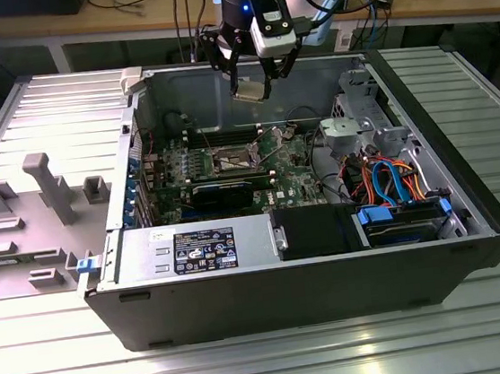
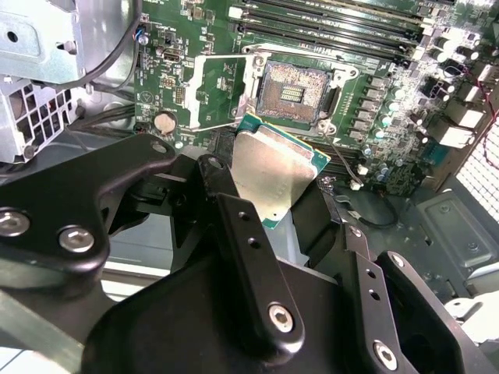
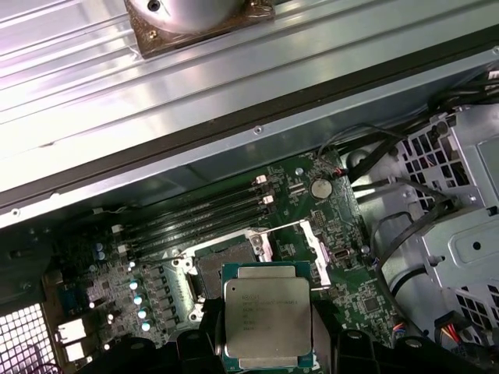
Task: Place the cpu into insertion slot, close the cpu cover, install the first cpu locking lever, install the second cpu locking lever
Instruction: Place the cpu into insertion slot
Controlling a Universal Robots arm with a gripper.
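Your jaws pinch the thin, square, silvery-faced cpu [image 3: 267,315] by its edges, holding it flat in the air above the dark-centred, metal-rimmed insertion slot [image 2: 295,87], whose silvery frame-shaped cpu cover [image 2: 214,89] lies open, presumably to leave it clear.

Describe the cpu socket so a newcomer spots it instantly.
Find the open computer case on the ribbed table, then the green motherboard on its floor. The insertion slot is the square socket near the board's middle: silvery rim, dark centre, unlike the long thin memory slots beside it.
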